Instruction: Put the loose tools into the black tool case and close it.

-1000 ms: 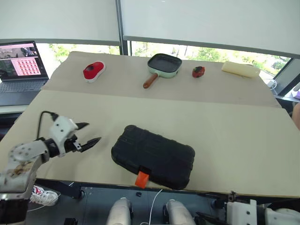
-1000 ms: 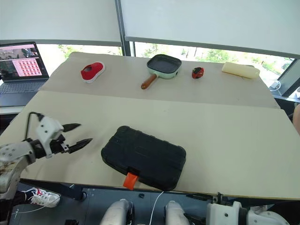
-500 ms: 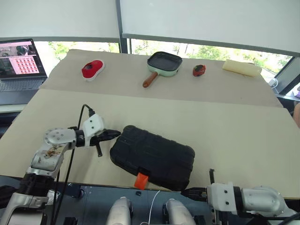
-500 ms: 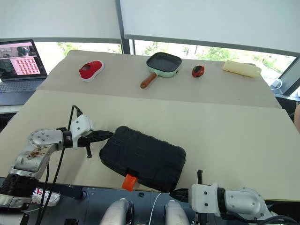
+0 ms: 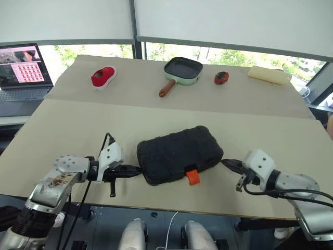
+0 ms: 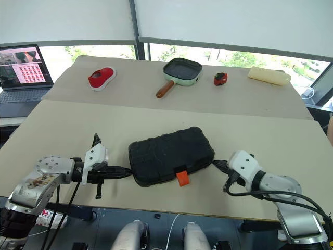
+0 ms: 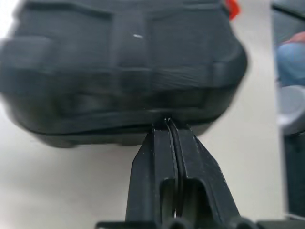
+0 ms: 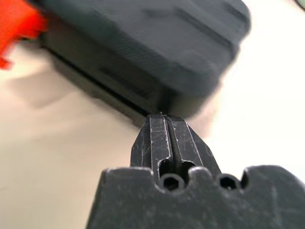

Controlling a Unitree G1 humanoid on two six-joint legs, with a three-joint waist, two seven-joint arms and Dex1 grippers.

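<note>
The closed black moulded-plastic tool case [image 5: 179, 154] hides its inside, so no contents can be told. In both wrist views its shell is blurred. The open laptop [image 5: 20, 73] at far left is cut by the edge.

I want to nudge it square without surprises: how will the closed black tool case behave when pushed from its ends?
The black tool case looks stiff moulded plastic, so it should slide whole, not flex. It lies flat and low, so tipping seems unlikely. With the shut left tool and right tool on opposite ends, uneven pushes probably pivot it.
</note>
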